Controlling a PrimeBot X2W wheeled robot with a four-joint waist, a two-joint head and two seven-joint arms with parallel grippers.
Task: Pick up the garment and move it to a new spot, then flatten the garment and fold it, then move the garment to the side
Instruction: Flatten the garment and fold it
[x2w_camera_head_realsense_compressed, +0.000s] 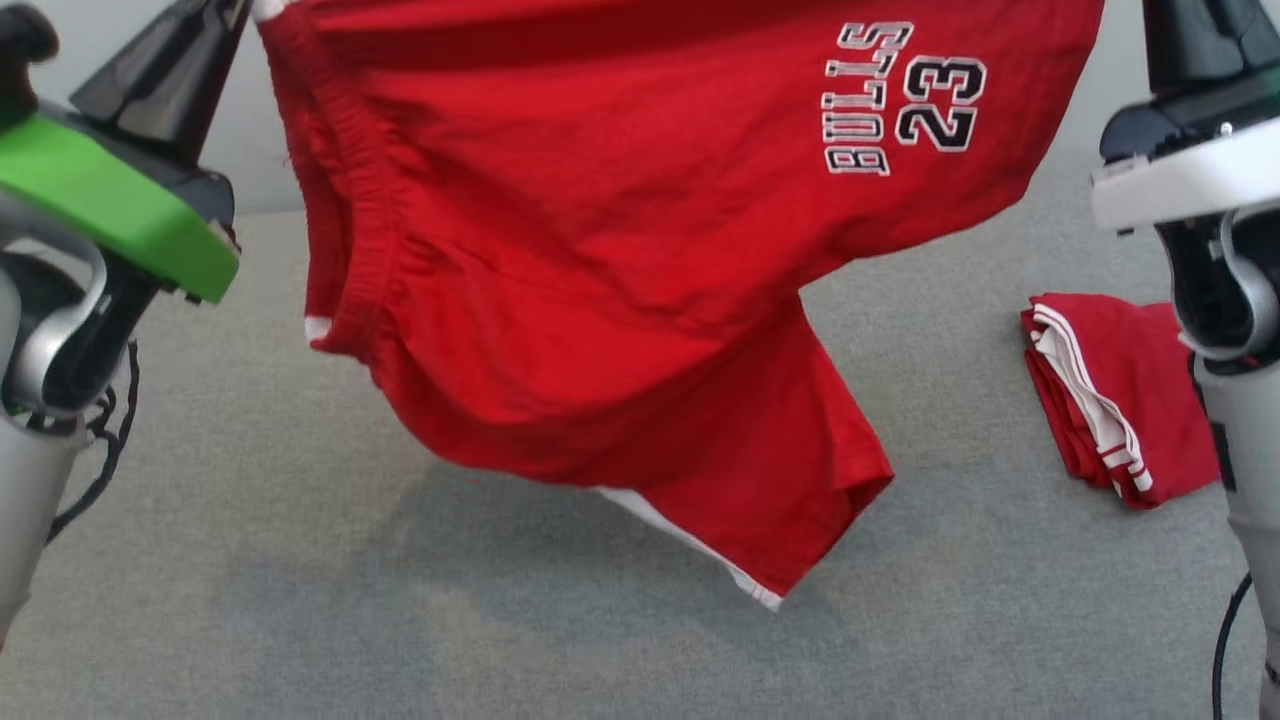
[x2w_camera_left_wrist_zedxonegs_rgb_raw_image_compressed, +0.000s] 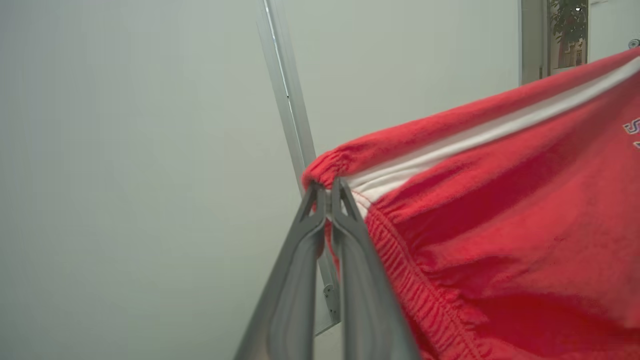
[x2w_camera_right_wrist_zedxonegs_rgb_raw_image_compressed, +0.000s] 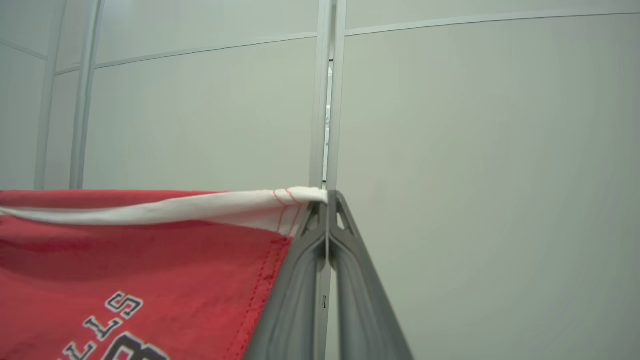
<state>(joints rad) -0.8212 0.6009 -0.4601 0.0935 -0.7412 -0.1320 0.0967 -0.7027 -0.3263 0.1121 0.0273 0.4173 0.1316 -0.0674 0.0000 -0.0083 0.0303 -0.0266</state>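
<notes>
Robot test cell in an office-type lab. Pale partition panels (x2w_camera_right_wrist_zedxonegs_rgb_raw_image_compressed: 475, 175) joined by aluminium posts (x2w_camera_right_wrist_zedxonegs_rgb_raw_image_compressed: 317, 125) wall it in. Work surface is a counter (x2w_camera_head_realsense_compressed: 250, 560) covered in plain grey felt. Folded red garment (x2w_camera_head_realsense_compressed: 1140, 400) parked at the counter's right, same kind as the red shorts (x2w_camera_head_realsense_compressed: 600, 250) hanging over it. Plant (x2w_camera_left_wrist_zedxonegs_rgb_raw_image_compressed: 567, 20) past a panel gap, left wrist view.

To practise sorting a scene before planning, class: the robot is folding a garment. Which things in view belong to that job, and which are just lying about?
In the job:
red Bulls shorts, held aloft
left gripper, shut on the waistband
right gripper, shut on a white-edged corner

Lying about:
folded red-and-white garment on the grey surface
potted plant in the background
</notes>
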